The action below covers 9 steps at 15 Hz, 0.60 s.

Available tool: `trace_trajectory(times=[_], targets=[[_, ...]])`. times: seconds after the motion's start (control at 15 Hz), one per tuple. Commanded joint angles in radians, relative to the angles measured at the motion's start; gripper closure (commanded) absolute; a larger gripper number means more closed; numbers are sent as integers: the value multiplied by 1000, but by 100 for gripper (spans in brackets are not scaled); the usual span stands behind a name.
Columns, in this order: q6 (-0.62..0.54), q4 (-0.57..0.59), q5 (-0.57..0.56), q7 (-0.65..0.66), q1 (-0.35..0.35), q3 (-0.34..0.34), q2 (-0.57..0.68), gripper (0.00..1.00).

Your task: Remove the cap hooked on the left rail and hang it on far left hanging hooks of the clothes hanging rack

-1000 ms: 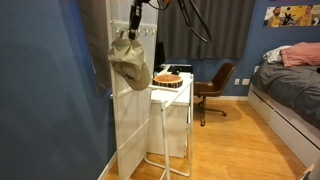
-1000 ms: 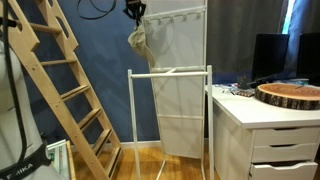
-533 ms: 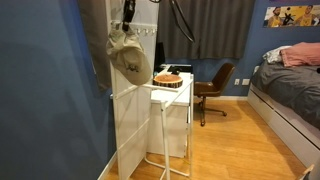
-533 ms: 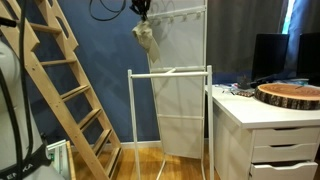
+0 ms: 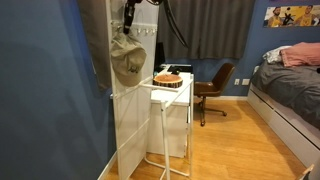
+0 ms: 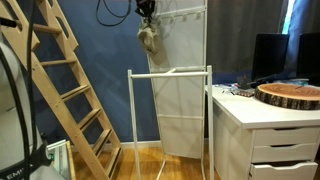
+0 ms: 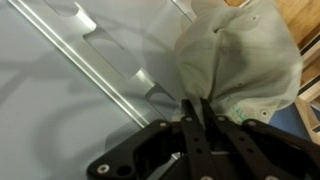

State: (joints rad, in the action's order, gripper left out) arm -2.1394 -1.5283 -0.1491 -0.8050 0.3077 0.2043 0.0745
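Note:
A pale olive cap (image 5: 126,60) hangs from my gripper (image 5: 129,27) near the top of the white clothes rack (image 5: 170,120). It also shows in an exterior view (image 6: 148,40), close to the rack's top bar with its row of hooks (image 6: 178,17). In the wrist view my gripper (image 7: 198,102) is shut on the cap's fabric (image 7: 240,55), right next to the white panel with hooks (image 7: 85,17).
A wooden ladder (image 6: 70,90) leans on the blue wall. A white drawer unit (image 6: 265,130) carries a wood slice (image 6: 290,95). A brown chair (image 5: 212,90), dark curtain (image 5: 215,30) and bed (image 5: 290,95) stand further off.
The gripper with the cap has shifted closer to the rack's top hooks, and the cap has swung in toward the white panel.

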Motion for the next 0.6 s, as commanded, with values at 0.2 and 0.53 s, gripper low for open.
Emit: trace_trajectory(times=[0.2, 0.53], targets=[[17, 62, -41, 106, -11, 23, 79, 97], [25, 70, -34, 148, -14, 22, 94, 97]])
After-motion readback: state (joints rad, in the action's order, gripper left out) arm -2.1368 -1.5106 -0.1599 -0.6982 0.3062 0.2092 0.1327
